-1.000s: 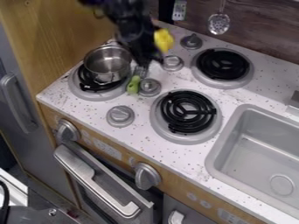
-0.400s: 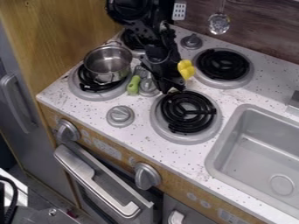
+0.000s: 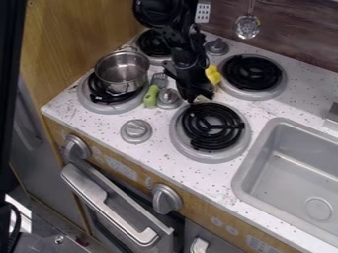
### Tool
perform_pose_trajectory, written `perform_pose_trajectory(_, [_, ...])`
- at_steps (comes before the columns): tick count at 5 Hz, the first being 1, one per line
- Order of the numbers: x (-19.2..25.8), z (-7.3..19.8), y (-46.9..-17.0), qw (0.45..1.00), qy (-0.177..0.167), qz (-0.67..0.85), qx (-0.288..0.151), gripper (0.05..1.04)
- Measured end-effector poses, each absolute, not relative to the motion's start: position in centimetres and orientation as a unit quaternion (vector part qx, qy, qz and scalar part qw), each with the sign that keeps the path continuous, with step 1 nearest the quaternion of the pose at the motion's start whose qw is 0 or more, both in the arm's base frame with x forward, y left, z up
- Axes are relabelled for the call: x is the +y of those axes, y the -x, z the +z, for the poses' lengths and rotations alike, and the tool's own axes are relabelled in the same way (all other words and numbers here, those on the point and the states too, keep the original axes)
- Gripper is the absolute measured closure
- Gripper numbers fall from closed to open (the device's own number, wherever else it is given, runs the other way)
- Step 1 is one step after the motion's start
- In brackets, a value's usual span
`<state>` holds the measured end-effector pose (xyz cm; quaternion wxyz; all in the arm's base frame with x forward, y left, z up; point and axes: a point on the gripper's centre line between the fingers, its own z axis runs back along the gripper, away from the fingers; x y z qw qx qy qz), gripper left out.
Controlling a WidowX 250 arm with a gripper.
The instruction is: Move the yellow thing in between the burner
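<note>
The one black tool [image 3: 197,94] hangs low over the back edge of the front right burner, and from where I stand I can't tell whether it is wide, narrow or holding anything. One yellow, smooth, rounded thing [image 3: 212,75] shows right at its side, between it and the back right burner; whether they touch I can't say.

I count four burners with black coiled tops on round grey trays: front right [image 3: 211,126], back right [image 3: 252,73], back left [image 3: 153,44], partly behind the arm, and front left [image 3: 99,94]. On that last one sits a single shiny round metal pot [image 3: 122,71] with loop handles. Beside it lies one slotted grey spatula with a green handle [image 3: 151,95].

Three round grey knobs [image 3: 137,131] show on the white, dark-speckled table [image 3: 165,159], and two more knobs [image 3: 166,198] sit along its wood-grained front, above and beside a silvery oven handle [image 3: 105,205]. One smooth grey sink [image 3: 284,173] is set in at the right. Two slotted utensils [image 3: 247,26] hang on the dark wood-look back wall [image 3: 297,29].
</note>
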<state>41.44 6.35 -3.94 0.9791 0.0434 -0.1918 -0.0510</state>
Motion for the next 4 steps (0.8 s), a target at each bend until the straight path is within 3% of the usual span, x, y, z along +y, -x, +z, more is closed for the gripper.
perform_pose_trajectory(1, [6.6, -4.1, -40.6, 0.985, -0.049, -0.046, -0.157, 0.829])
perform_pose_trajectory(2, [7.0, -1.5, -39.3, 0.991, -0.059, -0.051, -0.111, 0.561])
perform_pose_trajectory(3, [7.2, 1.5, -38.2, 0.992, -0.065, -0.050, -0.097, 0.249])
perform_pose_trajectory(4, [6.6, 3.2, -37.1, 0.994, -0.038, -0.057, -0.084, 0.083])
